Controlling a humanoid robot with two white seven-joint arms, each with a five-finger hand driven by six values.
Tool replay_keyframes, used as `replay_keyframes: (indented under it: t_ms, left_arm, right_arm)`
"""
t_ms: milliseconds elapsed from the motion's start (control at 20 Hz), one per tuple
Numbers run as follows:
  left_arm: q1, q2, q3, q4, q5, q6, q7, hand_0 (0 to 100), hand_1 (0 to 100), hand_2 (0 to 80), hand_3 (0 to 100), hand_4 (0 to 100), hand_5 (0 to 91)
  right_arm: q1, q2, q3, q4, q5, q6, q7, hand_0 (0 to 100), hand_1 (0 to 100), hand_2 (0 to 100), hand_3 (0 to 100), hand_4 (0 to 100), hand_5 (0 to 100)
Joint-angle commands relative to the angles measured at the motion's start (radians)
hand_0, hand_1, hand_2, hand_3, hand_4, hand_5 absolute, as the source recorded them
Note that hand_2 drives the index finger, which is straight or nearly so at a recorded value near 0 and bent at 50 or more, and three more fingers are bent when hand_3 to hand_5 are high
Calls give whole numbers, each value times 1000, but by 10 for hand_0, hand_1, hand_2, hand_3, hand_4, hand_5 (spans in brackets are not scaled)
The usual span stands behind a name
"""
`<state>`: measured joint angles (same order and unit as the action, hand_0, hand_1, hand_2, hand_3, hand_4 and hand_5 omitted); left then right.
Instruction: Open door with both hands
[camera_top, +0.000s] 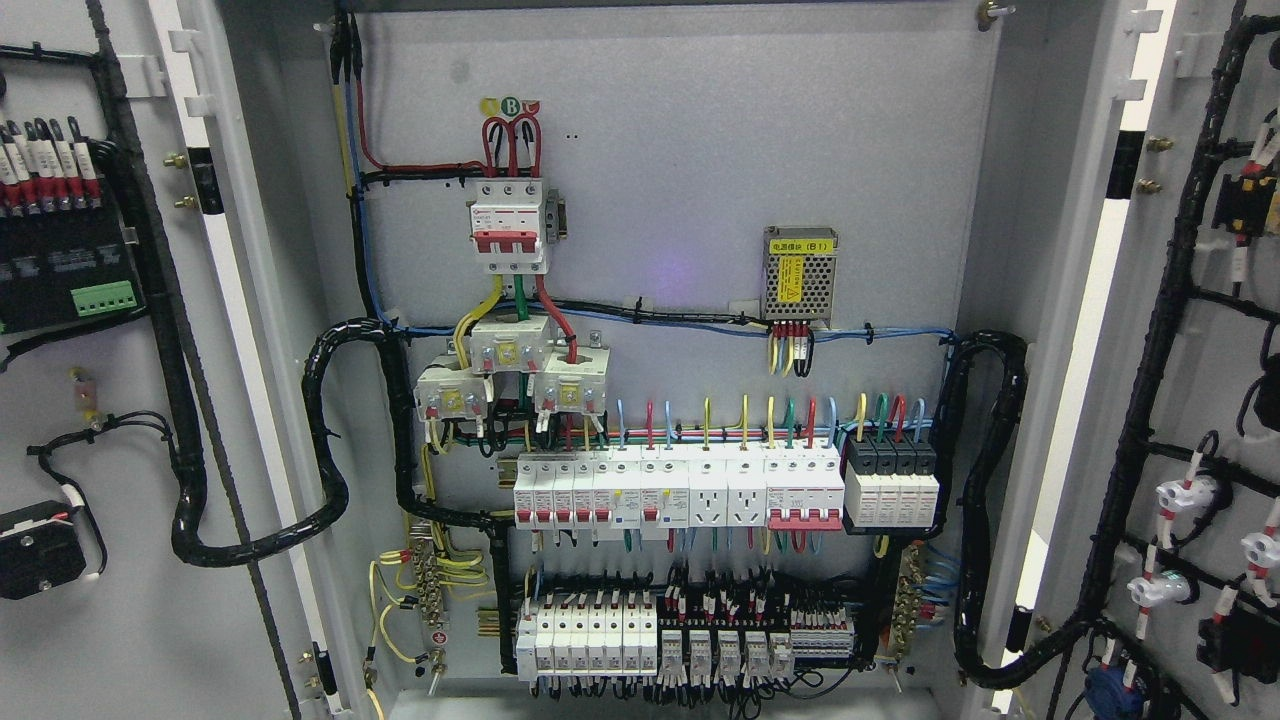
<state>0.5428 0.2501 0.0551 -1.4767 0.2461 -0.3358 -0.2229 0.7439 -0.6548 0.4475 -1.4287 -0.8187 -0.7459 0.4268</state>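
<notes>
An electrical cabinet fills the head view, seen straight on with both of its doors swung wide open. The left door (110, 400) stands folded back at the picture's left, its inner face turned to the camera and carrying black cable looms, a row of red-tipped wires and a small green terminal block (103, 297). The right door (1190, 400) is folded back at the right in the same way, its inner face strung with black cable and white round fittings.

Between the doors, the grey back panel (680, 150) is fully exposed. Near its top sits a red and white main breaker (510, 225). To the right of it is a small perforated metal power supply (798, 273) with a yellow label. Lower down runs a long row of white circuit breakers (680, 490), and beneath that a second row of smaller breakers and relays (680, 640). Thick black wrapped cable bundles loop from the panel to each door.

No robot hand appears anywhere in the picture, so neither the left nor the right one can be described as open, closed or gripping.

Judging from how the doors stand, the opening looks complete: both are clear of the cabinet front, and nothing seems left to pull.
</notes>
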Motion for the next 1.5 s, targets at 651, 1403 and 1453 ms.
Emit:
replay_keyframes:
  t_ms: [651, 1403, 1453]
  left_arm:
    - [-151, -144, -141, 919, -71, 4, -10, 0, 0, 0, 0, 29, 0]
    - [-466, -265, -116, 1518, -133, 147, 2, 0, 0, 0, 0, 30, 0]
    - [-474, -270, -112, 1521, -134, 182, 4, 0, 0, 0, 0, 30, 0]
  right_arm:
    - [-175, 406, 30, 971, 211, 37, -9, 0, 0, 0, 0, 0, 0]
    - [-538, 673, -82, 1443, 237, 388, -284, 0, 0, 0, 0, 0, 0]
    - [-552, 675, -82, 1443, 249, 431, -301, 0, 0, 0, 0, 0, 0]
